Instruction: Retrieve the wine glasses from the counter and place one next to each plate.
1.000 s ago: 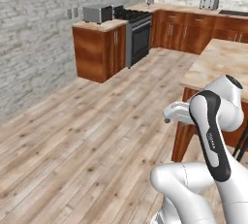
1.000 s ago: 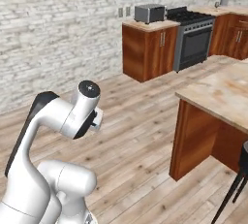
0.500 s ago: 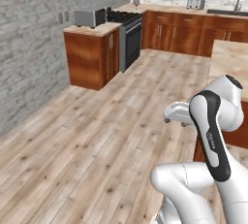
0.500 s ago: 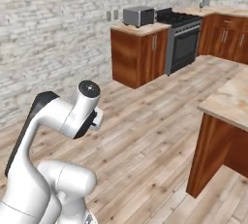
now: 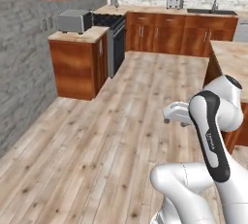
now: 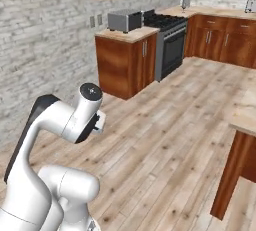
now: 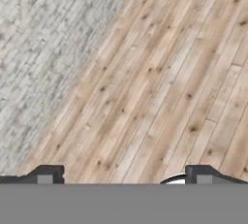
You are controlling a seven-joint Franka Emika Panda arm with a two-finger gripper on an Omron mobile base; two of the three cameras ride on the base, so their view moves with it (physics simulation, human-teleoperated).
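Along the left wall we see a toaster (image 5: 73,21) on a short cabinet (image 5: 77,60), then the stove (image 5: 112,36), then the counter (image 5: 164,10) running right to the sink (image 5: 213,9). We cannot make out any glasses or plates from here; they are too small or hidden. Our arm (image 5: 213,136) is folded over bare floor (image 5: 97,136), and the gripper (image 7: 121,177) is spread wide and holds nothing, looking down at planks. We judge the glasses light, brittle and slick, top-heavy on thin stems, so we would pinch gently across the bowl or low on the stem, keeping each upright.
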